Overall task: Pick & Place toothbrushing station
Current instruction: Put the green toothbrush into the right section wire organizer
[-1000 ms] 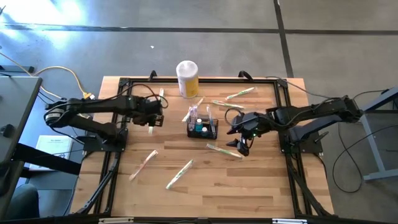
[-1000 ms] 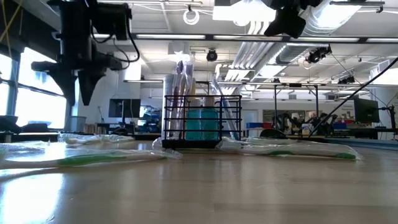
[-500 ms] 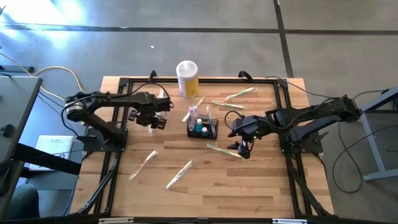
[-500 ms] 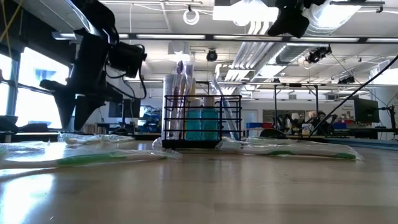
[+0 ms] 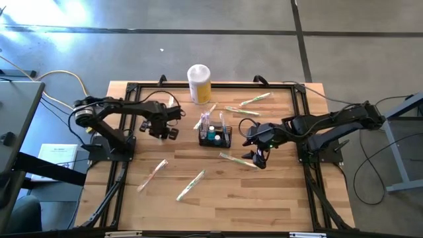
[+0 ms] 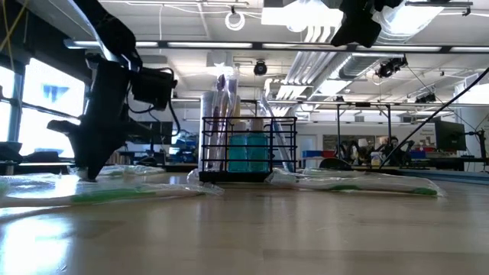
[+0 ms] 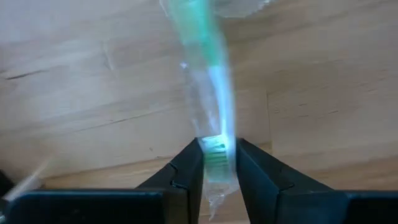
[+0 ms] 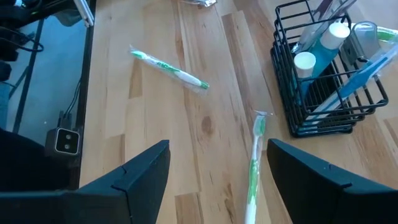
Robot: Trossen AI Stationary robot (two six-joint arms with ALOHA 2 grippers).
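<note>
The toothbrushing station, a black wire basket [image 5: 215, 135] [image 6: 248, 145] [image 8: 329, 74] holding blue bottles and wrapped brushes, stands at mid-table. To its left my left gripper [image 5: 164, 129] [image 6: 86, 176] is down at the table, shut on a wrapped green-and-white toothbrush [image 7: 208, 81] [image 6: 130, 171]; the gripper hides this brush in the high view. On the basket's right my right gripper [image 5: 258, 157] [image 8: 217, 180] hangs open above the table, over another wrapped toothbrush [image 8: 254, 168] [image 5: 238, 160] that lies flat. My left gripper pinches one end of the wrapped toothbrush [image 7: 216, 149] between its two fingers, wrapper and all. The fingers point straight down and lie across the brush. The brush lies flat on the table, its length running away from the fingers.
A yellow-and-white canister [image 5: 199, 82] stands at the far edge behind the basket. Loose wrapped toothbrushes lie near the front left [image 5: 152, 175] [image 5: 190, 185] and at the far right [image 5: 254, 100] [image 5: 232, 110]. A black frame [image 5: 125, 165] borders the table.
My left gripper has sunk from well above the table down to its surface and tipped to point straight down; its fingers now stand on the end of the wrapped toothbrush. The brush lies as before.
</note>
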